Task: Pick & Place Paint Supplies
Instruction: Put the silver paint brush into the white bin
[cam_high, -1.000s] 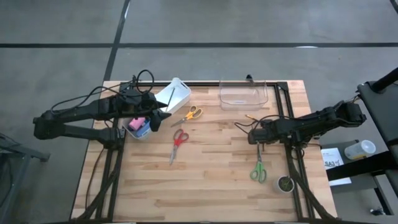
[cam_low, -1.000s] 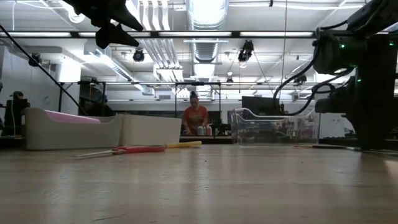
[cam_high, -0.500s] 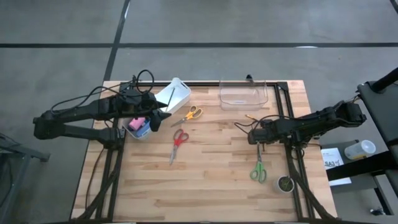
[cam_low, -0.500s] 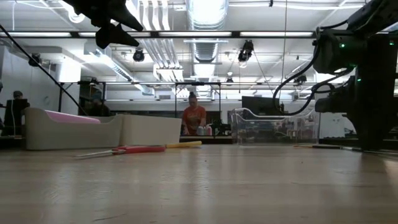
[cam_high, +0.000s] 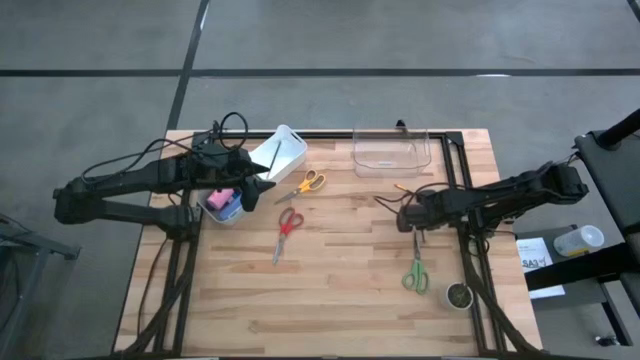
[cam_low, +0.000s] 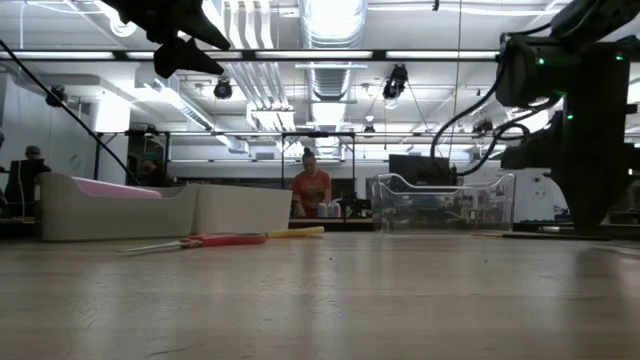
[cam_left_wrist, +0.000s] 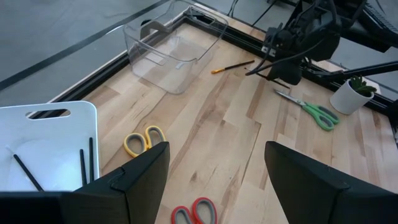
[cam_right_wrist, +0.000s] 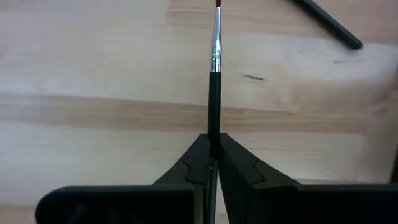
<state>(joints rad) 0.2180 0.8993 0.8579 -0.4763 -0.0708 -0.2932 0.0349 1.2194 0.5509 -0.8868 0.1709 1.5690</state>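
My right gripper (cam_high: 403, 214) is shut on a thin dark-handled paintbrush (cam_right_wrist: 214, 81) with a silver ferrule, right of the table's middle. A second dark brush (cam_right_wrist: 329, 22) lies on the wood close by. My left gripper (cam_high: 265, 187) hangs open above the table's left part, next to a small bin holding the pink bottle (cam_high: 221, 198) and a blue item (cam_high: 233, 209). The white tray (cam_high: 279, 153) behind it holds several thin brushes (cam_left_wrist: 84, 165). My right gripper pinches the brush's dark handle (cam_right_wrist: 213, 127) between its two fingers (cam_right_wrist: 239, 165). The fingers come from the table's right side and lie along the brush. The ferrule and bristle end stick out ahead of the fingertips, over the wood. Whether the tip rests on the table, I cannot tell.
A clear bin (cam_high: 391, 150) stands at the far edge. Yellow scissors (cam_high: 308, 183), red scissors (cam_high: 286, 227) and green scissors (cam_high: 416, 272) lie on the wood. A small potted plant (cam_high: 458, 295) sits near the right edge. A person (cam_low: 313, 190) stands in the room behind.
My right gripper has risen a little off the table and shifted slightly toward the table's left, staying shut on the brush. My left arm has kept still.
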